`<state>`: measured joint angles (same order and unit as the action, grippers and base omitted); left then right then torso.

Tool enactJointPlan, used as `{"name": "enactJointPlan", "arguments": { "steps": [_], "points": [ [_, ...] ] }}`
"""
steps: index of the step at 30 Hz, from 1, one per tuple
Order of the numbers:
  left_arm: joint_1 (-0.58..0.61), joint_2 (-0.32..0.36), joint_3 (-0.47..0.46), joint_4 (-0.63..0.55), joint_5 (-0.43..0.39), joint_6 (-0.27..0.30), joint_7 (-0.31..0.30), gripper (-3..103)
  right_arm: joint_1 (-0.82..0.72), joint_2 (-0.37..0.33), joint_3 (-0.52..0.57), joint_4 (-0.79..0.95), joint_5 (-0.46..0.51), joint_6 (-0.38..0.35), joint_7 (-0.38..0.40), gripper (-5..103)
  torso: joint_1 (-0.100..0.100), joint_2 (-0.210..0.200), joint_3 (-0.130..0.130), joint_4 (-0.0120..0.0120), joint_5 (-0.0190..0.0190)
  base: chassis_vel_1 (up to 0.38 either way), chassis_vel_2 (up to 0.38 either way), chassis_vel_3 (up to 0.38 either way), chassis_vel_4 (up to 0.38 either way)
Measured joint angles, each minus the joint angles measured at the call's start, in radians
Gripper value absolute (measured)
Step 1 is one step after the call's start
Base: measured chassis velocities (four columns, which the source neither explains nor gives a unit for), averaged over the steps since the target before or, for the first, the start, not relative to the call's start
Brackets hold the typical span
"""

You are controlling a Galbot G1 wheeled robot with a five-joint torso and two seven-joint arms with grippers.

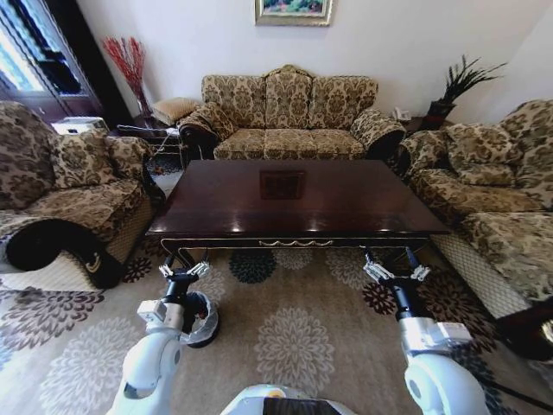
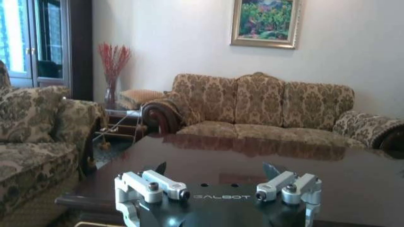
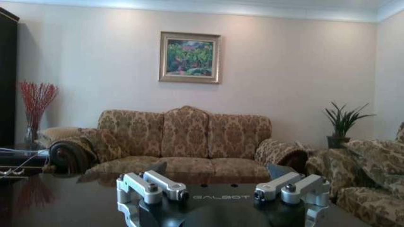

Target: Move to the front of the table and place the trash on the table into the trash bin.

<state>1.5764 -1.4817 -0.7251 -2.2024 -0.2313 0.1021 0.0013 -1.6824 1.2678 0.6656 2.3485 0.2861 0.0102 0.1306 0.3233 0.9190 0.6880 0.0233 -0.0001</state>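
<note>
**At the table's near edge**

I hold both arms low before the table (image 1: 294,201): left gripper (image 1: 185,271) spread wide beyond the trash bin (image 1: 204,322) on the carpet, right gripper (image 1: 397,273) equally wide, both holding nothing.

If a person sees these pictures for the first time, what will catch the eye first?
The large glossy dark brown wooden table in the room's middle, ringed by patterned beige sofas, stands out. Before its near edge hover the open left gripper and right gripper. The small round black trash bin sits on the carpet beside the left arm.
</note>
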Motion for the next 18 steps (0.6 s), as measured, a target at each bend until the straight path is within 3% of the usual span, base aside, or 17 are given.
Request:
{"name": "enactJointPlan", "arguments": {
  "steps": [10,18],
  "points": [
    [0.006,-0.012,-0.002,-0.014,0.006,-0.001,-0.001,100,0.006,-0.008,-0.001,-0.014,0.004,0.006,0.0,100,0.0,0.0,0.0,-0.0002,0.0003,-0.199,-0.238,0.251,0.251],
    [0.012,-0.021,0.002,-0.037,0.021,0.009,-0.002,100,-0.003,-0.019,0.013,-0.044,-0.012,0.052,-0.026,100,0.0,0.0,0.0,-0.0002,0.001,-0.22,-0.261,0.247,0.272]
  ]
}}
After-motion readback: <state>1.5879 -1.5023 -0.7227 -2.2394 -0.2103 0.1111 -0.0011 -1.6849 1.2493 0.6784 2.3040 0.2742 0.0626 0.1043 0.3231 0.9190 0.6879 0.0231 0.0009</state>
